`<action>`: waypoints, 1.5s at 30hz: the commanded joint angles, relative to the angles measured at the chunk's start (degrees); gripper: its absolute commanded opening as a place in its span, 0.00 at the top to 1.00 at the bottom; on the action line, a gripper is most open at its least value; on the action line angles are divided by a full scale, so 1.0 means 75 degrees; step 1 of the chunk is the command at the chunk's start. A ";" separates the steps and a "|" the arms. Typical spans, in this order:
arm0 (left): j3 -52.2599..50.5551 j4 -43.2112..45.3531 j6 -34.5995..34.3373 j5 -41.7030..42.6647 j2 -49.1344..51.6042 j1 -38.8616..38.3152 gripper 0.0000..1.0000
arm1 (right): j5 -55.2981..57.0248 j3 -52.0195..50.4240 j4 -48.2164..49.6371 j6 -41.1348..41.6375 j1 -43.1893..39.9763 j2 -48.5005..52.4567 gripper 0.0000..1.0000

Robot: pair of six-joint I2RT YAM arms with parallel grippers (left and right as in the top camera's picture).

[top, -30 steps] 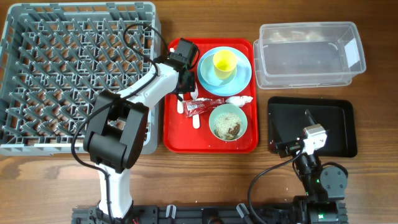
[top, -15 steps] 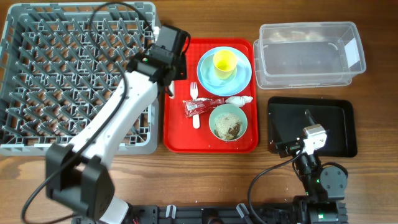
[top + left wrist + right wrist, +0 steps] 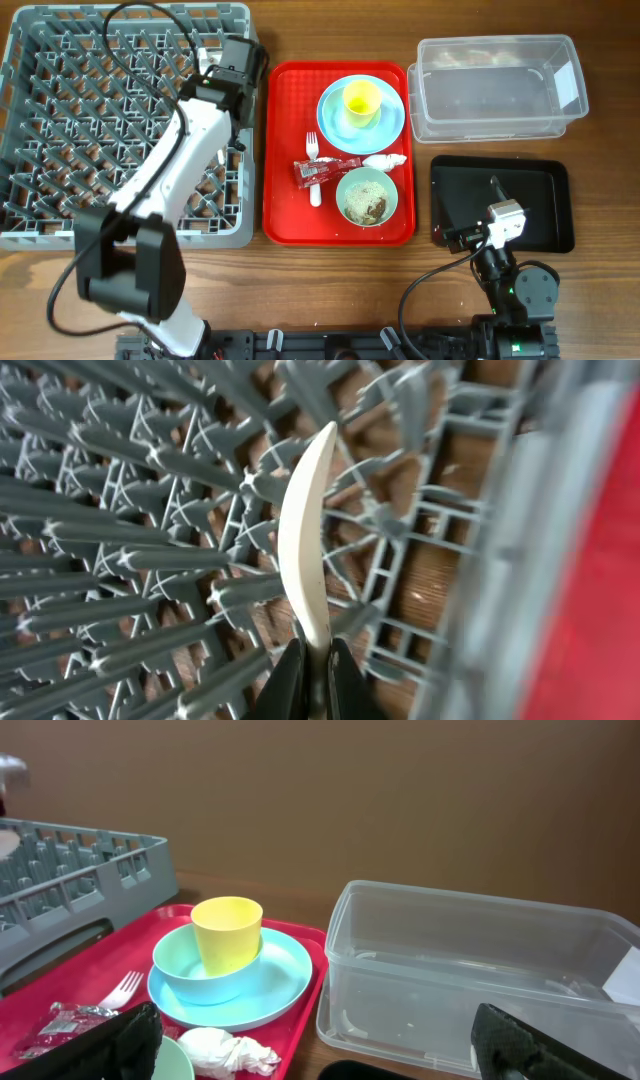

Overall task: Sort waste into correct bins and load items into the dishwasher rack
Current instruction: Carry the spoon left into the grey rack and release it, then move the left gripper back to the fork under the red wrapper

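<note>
My left gripper point(image 3: 232, 62) is shut on the white plastic spoon point(image 3: 305, 550) and holds it over the right side of the grey dishwasher rack point(image 3: 100, 120). On the red tray point(image 3: 285, 215) are the light blue plate point(image 3: 388, 125) with the yellow cup point(image 3: 361, 99), the white fork point(image 3: 313, 165), the red foil wrapper point(image 3: 328, 170), the white napkin point(image 3: 386, 160) and the mint-green bowl point(image 3: 367, 196) with food scraps. My right gripper point(image 3: 320, 1055) is open and empty, above the black tray point(image 3: 540, 200). The clear tub point(image 3: 497, 125) stands behind it.
The rack's right wall point(image 3: 560, 540) lies between the spoon and the red tray. The right wrist view also shows the cup point(image 3: 227, 933), the napkin point(image 3: 225, 1050) and the clear tub point(image 3: 480, 970). Bare wooden table lies along the front edge.
My left arm has lifted off the red tray and swung left over the rack, carrying the spoon. The right arm has not moved.
</note>
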 commanded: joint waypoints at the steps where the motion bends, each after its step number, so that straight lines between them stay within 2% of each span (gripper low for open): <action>1: -0.0050 0.0082 0.0297 0.0111 0.0420 0.0125 0.96 | 0.0073 -0.0009 0.0020 0.0058 -0.0032 -0.0032 0.00; 4: -0.0050 0.0274 0.1163 0.0994 0.0452 0.0050 0.96 | 0.0073 -0.0006 0.0020 0.0052 -0.0032 -0.0032 0.00; 7: -0.0050 0.0289 0.1370 0.1064 0.0452 0.0017 0.96 | 0.0070 -0.0009 0.0020 0.0055 -0.0032 -0.0032 0.00; 16: -0.0047 0.0251 0.1335 0.0778 0.0443 0.0017 0.96 | 0.0073 -0.0006 0.0020 0.0055 -0.0032 -0.0032 0.00; 18: -0.0047 0.0221 0.0985 0.0484 0.0373 0.0017 0.96 | 0.0073 -0.0009 0.0020 0.0055 -0.0032 -0.0032 0.00; 29: -0.0047 -0.0044 0.0551 0.0475 -0.0382 0.0003 0.96 | 0.0073 -0.0009 0.0020 0.0055 -0.0032 -0.0032 0.00; 33: -0.0047 -0.0015 0.0662 0.0982 -0.0399 0.0017 0.96 | 0.0073 -0.0009 0.0020 0.0055 -0.0032 -0.0032 0.00; 36: -0.0047 0.0087 0.1696 0.2069 -0.0399 0.0026 0.96 | 0.0070 -0.0006 0.0020 0.0055 -0.0032 -0.0032 0.00; 37: -0.0047 0.0108 0.1740 0.2203 -0.0396 0.0029 0.96 | 0.0073 -0.0006 0.0020 0.0055 -0.0032 -0.0032 0.00; 41: -0.0050 0.0105 0.1731 0.2224 -0.0379 0.0163 0.95 | 0.0073 -0.0006 0.0020 0.0055 -0.0032 -0.0032 0.00; 43: -0.0050 0.0009 0.1600 0.2224 -0.0332 0.0256 0.85 | 0.0073 -0.0006 0.0020 0.0055 -0.0032 -0.0032 0.00; 45: -0.0050 -0.0096 0.1591 0.2218 -0.0227 0.0291 0.86 | 0.0073 -0.0006 0.0020 0.0055 -0.0032 -0.0032 0.00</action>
